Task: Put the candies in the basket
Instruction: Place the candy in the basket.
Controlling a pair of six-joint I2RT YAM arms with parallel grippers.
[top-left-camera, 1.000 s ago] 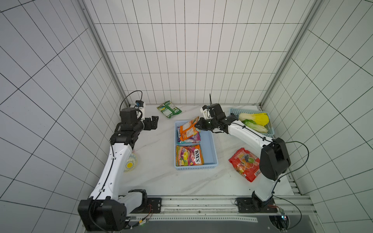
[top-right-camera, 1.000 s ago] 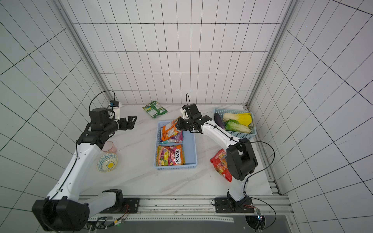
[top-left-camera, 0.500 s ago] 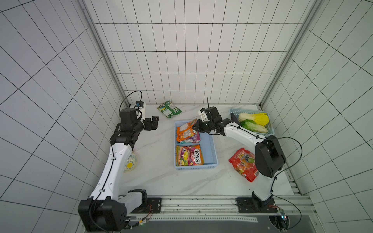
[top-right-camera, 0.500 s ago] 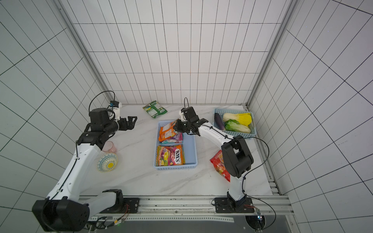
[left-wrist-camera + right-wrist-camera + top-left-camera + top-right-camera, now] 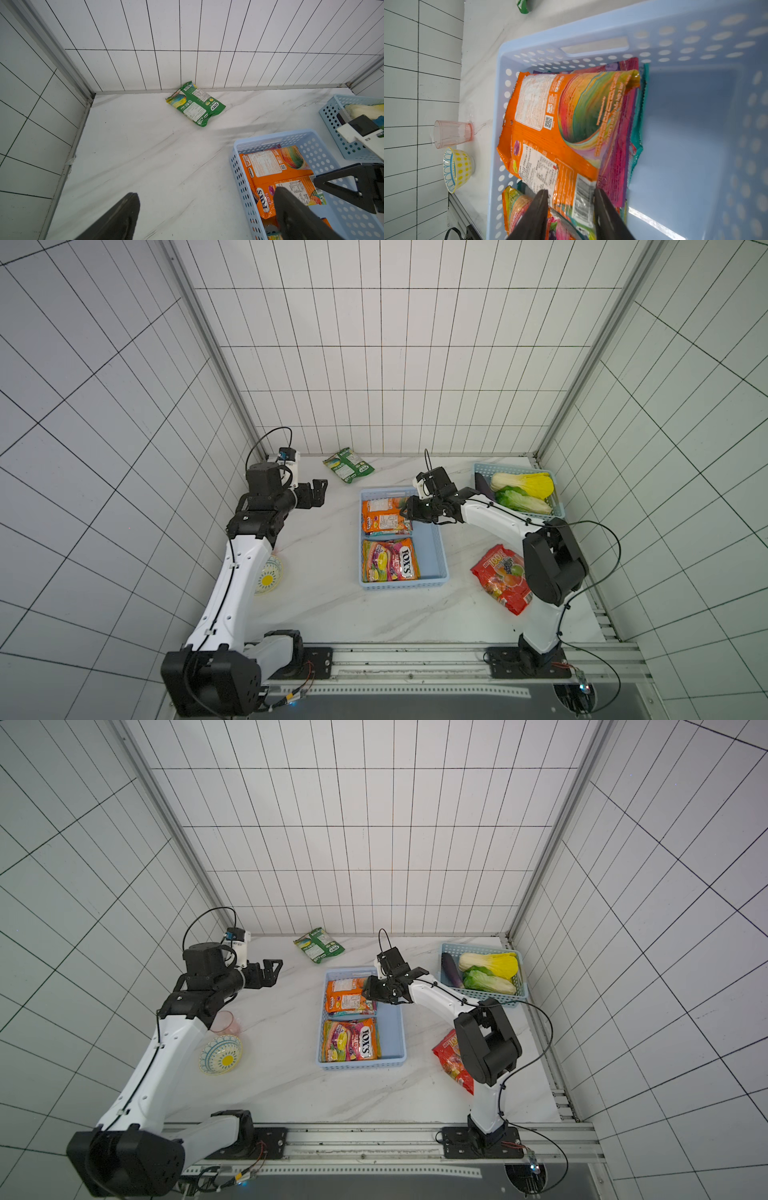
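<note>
- The pale blue basket [image 5: 443, 556] sits in the middle of the desk [image 5: 332, 605], its long sides running from the front edge to the rear edge.
- An orange bag [image 5: 384, 516] lies flat in the basket's rear half. In the right wrist view it rests on a purple bag [image 5: 618, 145] and a teal bag [image 5: 636, 133].
- A colourful FOXS bag [image 5: 390, 564] fills the front half, against the basket's left wall.
- The right gripper [image 5: 409, 515] hangs low over the orange bag's right edge. Its fingers [image 5: 537, 207] stand somewhat apart, with the bag's printed label showing in the gap, and they pinch nothing.
- A green bag [image 5: 348, 464] lies on the desk against the rear edge, left of the basket and well apart from it.
- A red bag [image 5: 500, 583] lies on the desk to the right of the basket, near the right edge, and the right arm partly covers it.
- The left gripper [image 5: 319, 491] hovers over the left rear part of the desk. Its fingers [image 5: 124, 214] are spread wide and hold nothing, and the green bag is well apart from them.
- A small basket [image 5: 482, 472] in the right rear corner holds two cabbages [image 5: 523, 485] and an eggplant [image 5: 452, 969].
- A bowl [image 5: 220, 1054] and a pink cup [image 5: 226, 1022] stand near the left edge, beside the left arm.
</note>
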